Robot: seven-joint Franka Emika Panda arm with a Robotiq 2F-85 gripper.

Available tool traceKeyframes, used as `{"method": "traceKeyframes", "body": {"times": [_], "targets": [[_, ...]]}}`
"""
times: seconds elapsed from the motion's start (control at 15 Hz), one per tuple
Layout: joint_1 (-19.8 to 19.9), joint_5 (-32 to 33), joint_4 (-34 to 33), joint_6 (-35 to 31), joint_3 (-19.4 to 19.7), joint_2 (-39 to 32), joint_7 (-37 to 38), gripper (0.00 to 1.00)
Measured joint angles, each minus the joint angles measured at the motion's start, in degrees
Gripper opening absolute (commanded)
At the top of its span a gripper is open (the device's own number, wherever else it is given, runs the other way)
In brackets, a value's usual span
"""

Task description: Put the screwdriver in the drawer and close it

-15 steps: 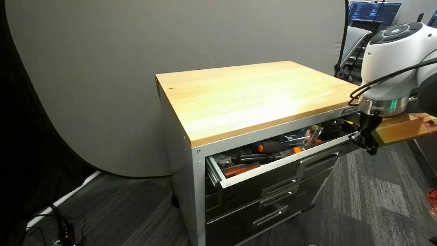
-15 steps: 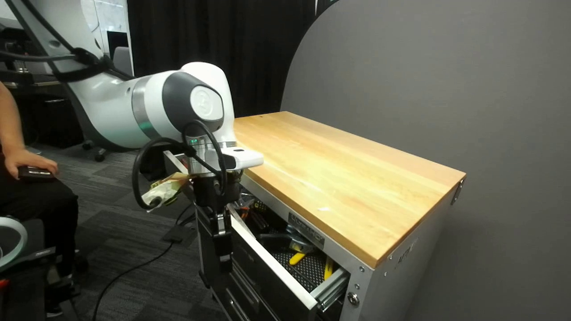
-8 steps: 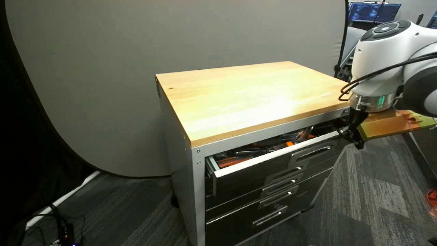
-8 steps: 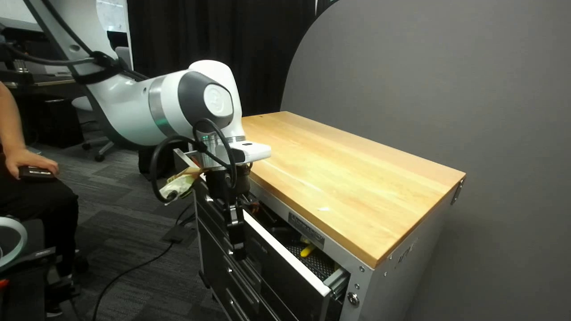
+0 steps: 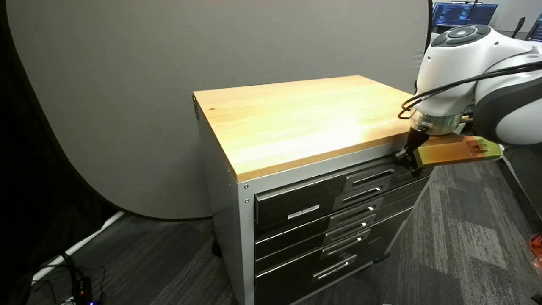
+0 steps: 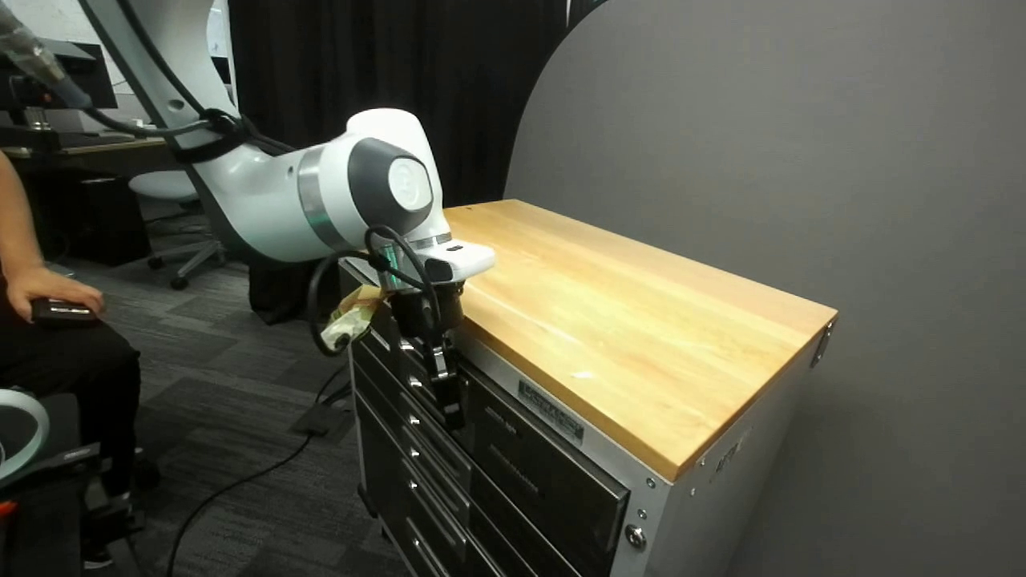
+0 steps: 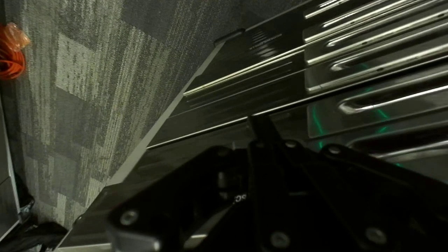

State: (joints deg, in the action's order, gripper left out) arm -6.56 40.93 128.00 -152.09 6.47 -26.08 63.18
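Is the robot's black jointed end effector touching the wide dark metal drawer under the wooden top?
Cannot tell: in both exterior views the end effector overlaps the drawer, and no view plainly shows contact or gap.

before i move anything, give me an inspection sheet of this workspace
Surface: light wooden top, one small pale fleck on it
Drawer: shut or nearly so; flush fit unclear
Screwdriver: nothing seen; drawer contents hidden
Clutter: orange coil on the floor
Gripper: shut, at the drawer's front; contact unclear
Cables: black cable loop at the arm, black floor cable
Surroundings: grey backdrop, partly seen person, office chair
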Motion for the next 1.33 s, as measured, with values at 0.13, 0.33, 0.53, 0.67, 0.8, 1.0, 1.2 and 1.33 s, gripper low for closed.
{"method": "traceKeyframes", "body": {"times": [0.13, 0.33, 0.53, 0.67, 0.8, 1.0, 1.2, 1.33], "targets": [[-0.3, -0.1, -0.9, -0.9, 0.2, -0.7, 0.4, 0.02], [-0.6, -0.1, -0.4, -1.9, 0.9, -0.6, 0.4, 0.27], [-0.7, 0.1, 1.3, -1.7, 1.5, 3.4, -2.4, 0.47], [-0.6, 0.0, 2.9, -1.4, 1.5, 8.7, -6.6, 0.63], [-0.5, -0.3, 4.5, -0.2, 1.2, 14.3, -11.4, 0.78], [0.0, -6.0, 5.2, 1.0, -1.7, 21.8, -23.7, 0.99], [-0.3, -15.6, 4.9, 2.8, -6.6, 27.3, -36.7, 1.00], [-1.1, -22.4, 4.1, 5.3, -9.6, 29.6, -45.1, 1.00]]}}
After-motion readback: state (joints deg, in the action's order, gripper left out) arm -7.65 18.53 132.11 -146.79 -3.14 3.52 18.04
